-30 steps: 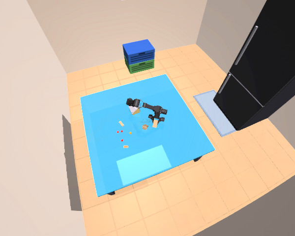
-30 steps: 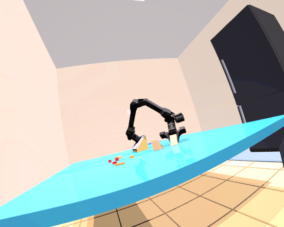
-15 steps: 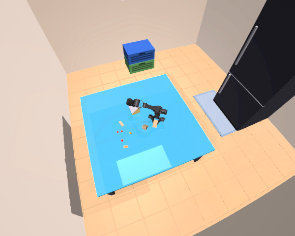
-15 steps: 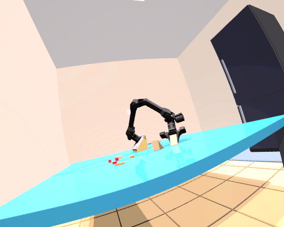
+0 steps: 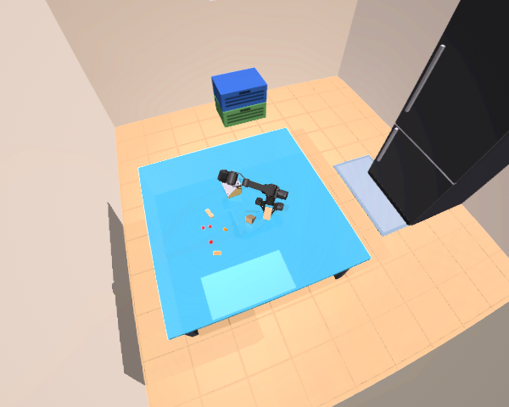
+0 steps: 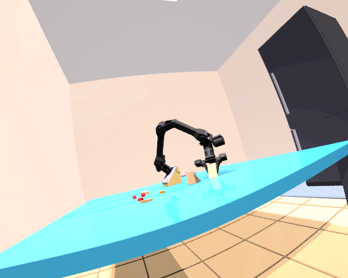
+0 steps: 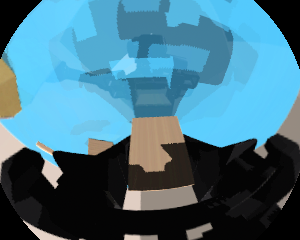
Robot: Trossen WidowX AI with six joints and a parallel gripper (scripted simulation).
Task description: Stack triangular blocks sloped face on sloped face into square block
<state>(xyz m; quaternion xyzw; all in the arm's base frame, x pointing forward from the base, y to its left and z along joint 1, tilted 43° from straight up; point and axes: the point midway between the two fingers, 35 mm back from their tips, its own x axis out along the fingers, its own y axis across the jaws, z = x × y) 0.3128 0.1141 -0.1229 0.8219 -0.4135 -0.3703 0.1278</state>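
Observation:
My gripper (image 5: 269,209) (image 6: 213,172) (image 7: 154,136) is shut on one tan triangular block (image 5: 267,214) (image 6: 212,169) (image 7: 154,137), gripped by its two ends. The block is low over the blue table (image 5: 180,275) (image 6: 108,233); whether it touches the surface is hard to tell. The other triangular block (image 5: 249,219) (image 6: 192,178) (image 7: 99,147) stands apart on the table, left of the held one in the top and exterior views. Its sloped face shows on its right in the exterior view. My fingers do not touch it. In the wrist view it is partly hidden by a finger.
The arm's wedge-shaped base stand (image 5: 234,191) (image 6: 174,178) (image 7: 3,95) is behind and left of the blocks. Farther left lie three red cubes, an orange piece (image 5: 225,229) (image 6: 161,191) and two flat tan pieces, one of them nearest the front (image 5: 217,253) (image 6: 146,200).

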